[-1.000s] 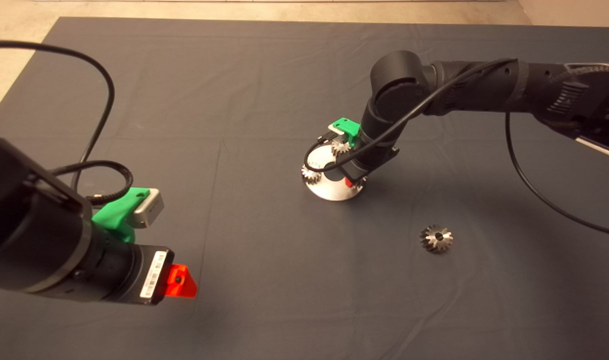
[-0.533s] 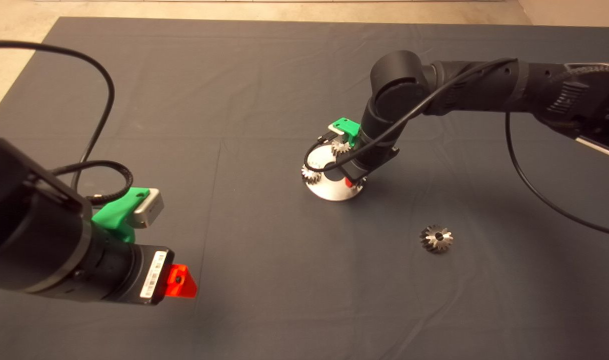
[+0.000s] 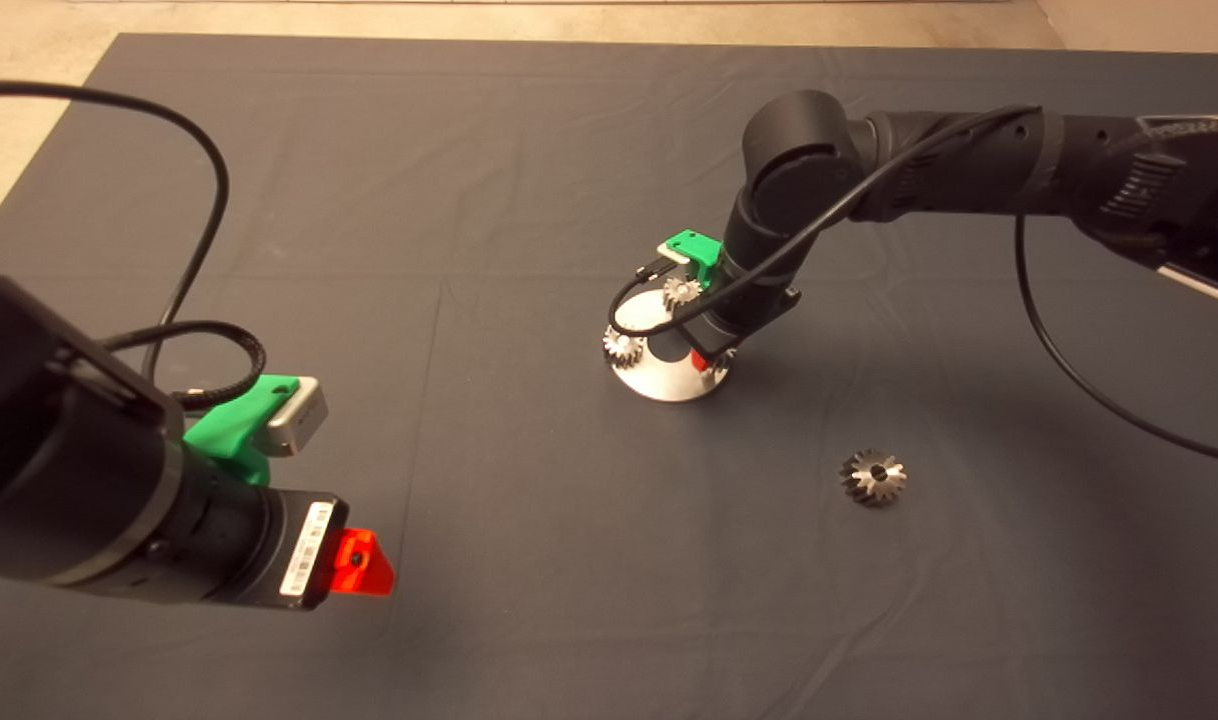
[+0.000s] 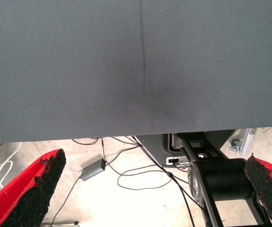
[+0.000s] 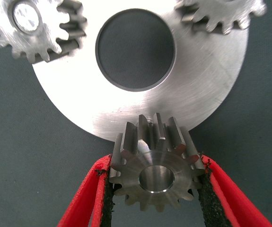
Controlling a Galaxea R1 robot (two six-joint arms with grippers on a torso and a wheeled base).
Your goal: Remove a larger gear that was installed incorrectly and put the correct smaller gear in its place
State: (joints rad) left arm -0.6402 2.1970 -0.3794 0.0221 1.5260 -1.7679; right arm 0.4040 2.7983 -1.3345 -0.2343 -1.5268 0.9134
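The left gripper (image 3: 361, 563) waits at the near left edge of the counter, its fingers (image 4: 36, 189) spread wide over the dark mat (image 3: 469, 200). Farther in and to the right, the larger gear (image 3: 873, 477) lies alone on the mat. Beyond it, the right gripper (image 5: 155, 182) is clamped on the smaller gear (image 5: 155, 172) at the rim of a round silver plate (image 5: 202, 90); whether the gear sits on a peg is hard to tell. Two paler small gears (image 5: 36, 28) sit at the plate's far and left edges.
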